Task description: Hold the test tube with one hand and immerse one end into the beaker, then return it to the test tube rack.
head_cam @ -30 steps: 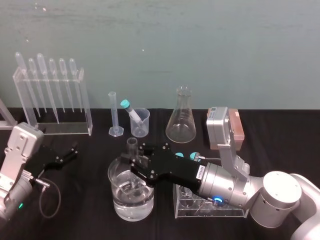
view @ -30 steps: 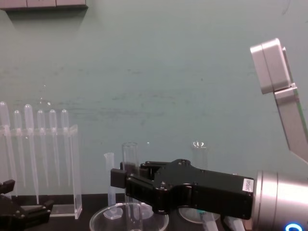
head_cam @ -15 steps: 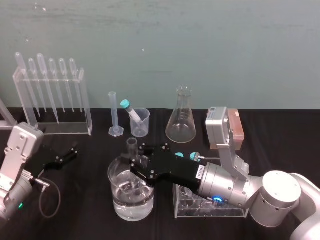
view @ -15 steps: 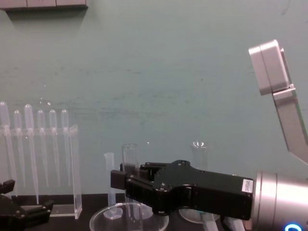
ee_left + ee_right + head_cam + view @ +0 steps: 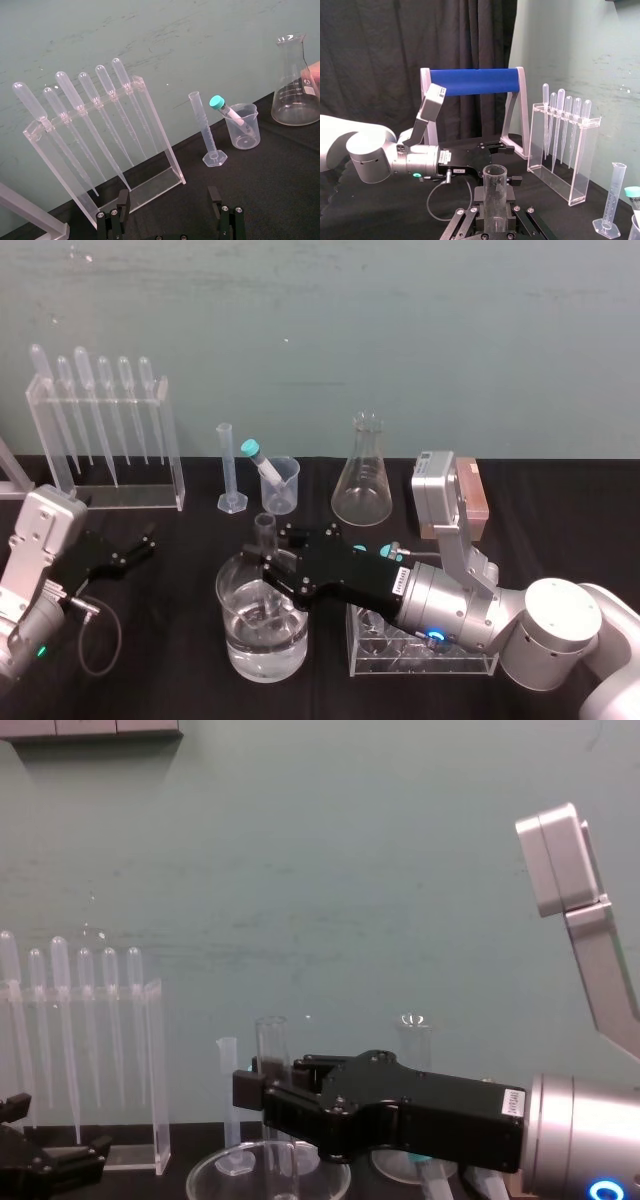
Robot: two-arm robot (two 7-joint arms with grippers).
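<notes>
The test tube (image 5: 264, 533) is pinched upright in the glass beaker (image 5: 243, 658) by the right hand (image 5: 268, 575), while the left hand (image 5: 138, 548) is spread.

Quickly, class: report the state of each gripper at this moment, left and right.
Left gripper: open, holding nothing.
Right gripper: shut on the test tube, which it holds upright.
</notes>
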